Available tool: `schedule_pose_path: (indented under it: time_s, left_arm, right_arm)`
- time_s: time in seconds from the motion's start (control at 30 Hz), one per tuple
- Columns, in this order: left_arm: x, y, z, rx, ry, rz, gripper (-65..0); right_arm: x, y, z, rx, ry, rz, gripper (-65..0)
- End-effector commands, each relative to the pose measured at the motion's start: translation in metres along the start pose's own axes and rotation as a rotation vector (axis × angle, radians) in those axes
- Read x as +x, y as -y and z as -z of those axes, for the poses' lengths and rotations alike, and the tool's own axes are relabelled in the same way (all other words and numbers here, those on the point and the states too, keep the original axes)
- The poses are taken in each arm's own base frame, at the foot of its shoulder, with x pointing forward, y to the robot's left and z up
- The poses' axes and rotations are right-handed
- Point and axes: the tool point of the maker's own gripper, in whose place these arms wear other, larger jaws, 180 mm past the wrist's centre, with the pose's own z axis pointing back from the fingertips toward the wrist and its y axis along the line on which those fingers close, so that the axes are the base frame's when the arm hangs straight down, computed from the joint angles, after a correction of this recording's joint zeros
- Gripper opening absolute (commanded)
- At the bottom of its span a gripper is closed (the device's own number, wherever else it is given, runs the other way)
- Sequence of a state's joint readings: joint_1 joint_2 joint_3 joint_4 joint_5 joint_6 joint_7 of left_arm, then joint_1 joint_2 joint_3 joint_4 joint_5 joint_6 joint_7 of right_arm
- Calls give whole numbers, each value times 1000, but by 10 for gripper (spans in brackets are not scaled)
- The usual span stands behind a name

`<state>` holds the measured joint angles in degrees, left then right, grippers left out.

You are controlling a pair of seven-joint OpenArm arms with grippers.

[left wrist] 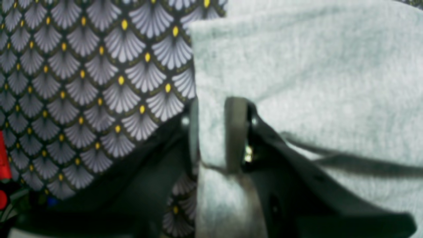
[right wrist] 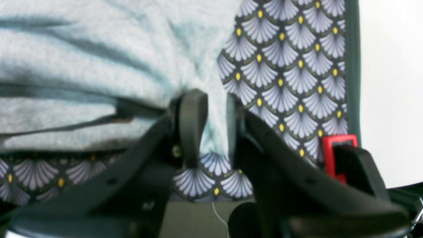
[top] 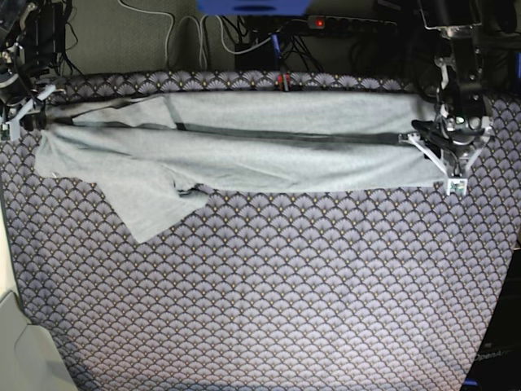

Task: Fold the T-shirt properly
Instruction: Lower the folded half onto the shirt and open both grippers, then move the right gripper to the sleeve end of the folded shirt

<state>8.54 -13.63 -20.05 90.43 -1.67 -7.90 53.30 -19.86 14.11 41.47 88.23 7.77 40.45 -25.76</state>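
Left wrist: left claw (left wrist: 213,132) part open at the edge of the shirt (left wrist: 314,82), grey cloth showing between the two parted pads (left wrist: 236,132). Rest of the shirt spread to the right, over the scallop-patterned cloth (left wrist: 82,82) covering the counter.

Right wrist: right claw (right wrist: 213,125) narrowly parted, a bunch of shirt (right wrist: 82,66) edge sitting between the fingers (right wrist: 193,122). Cannot tell whether the pads press the fabric or stand just clear of it. Shirt creased in long ridges to the left; patterned cloth (right wrist: 290,66) to the right and below.

Base: shirt (top: 269,151) stretched in a long band across the far part of the counter, folded lengthwise, one sleeve flopped toward the near side at the view's left. Left claw (top: 448,138) at the band's end on the view's right, right claw (top: 28,114) at the opposite end. Patterned cloth (top: 285,285) covering the near half of the counter.
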Motion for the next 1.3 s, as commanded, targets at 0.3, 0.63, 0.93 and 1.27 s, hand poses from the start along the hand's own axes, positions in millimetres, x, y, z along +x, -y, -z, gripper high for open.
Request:
schedule_pose_path:
  time_s: [0.3,0.63,0.93,1.27]
  left_arm:
    - [25,3,-14,-55,36,-44,-322]
    - [47,-2,-22,-51,91,-45,-275]
    - [44,-2,-21,-51,86,-44,-275]
    - [44,-1,-29,-49,102,-33,-275]
  right_arm:
    - [12,8,-3,-18,38,-11,-375]
    - [33,59,-20,-167,123,66,-336]
    - [95,-17,48,77,48,-131,-335]
    - [156,-59,117,236,36,-116,-334]
